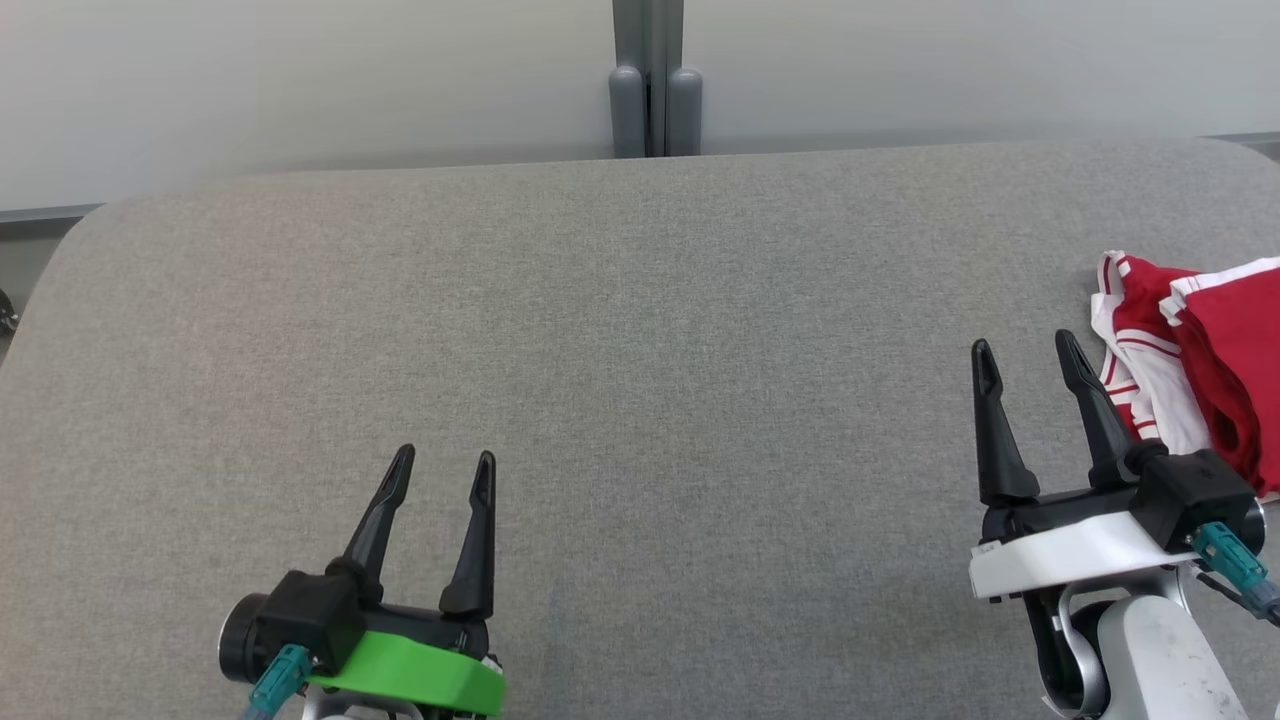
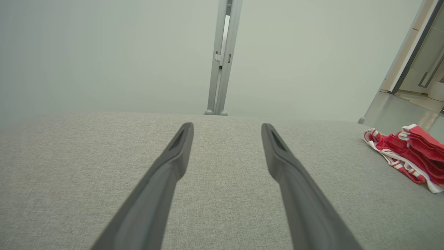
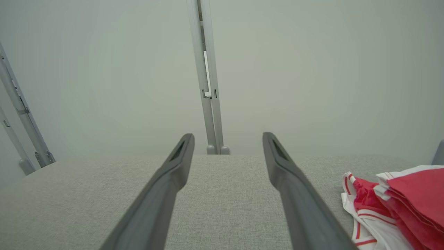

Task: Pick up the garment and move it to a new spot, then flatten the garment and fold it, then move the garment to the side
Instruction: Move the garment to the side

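Red-and-white garment [image 1: 1225,360] is folded at the right edge of the table [image 1: 600,400]; soft, light and limp, it is best pinched at a hem. Left claw [image 1: 445,455] and right claw [image 1: 1025,342] are spread, empty.

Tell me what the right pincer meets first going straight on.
The right pincer looks free over the table, passing left of the garment; the grey post at the wall likely comes first, depth unclear.

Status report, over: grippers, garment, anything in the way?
Left gripper open, empty. Right gripper open, empty. Garment folded on table, right side. No obstacle seen.
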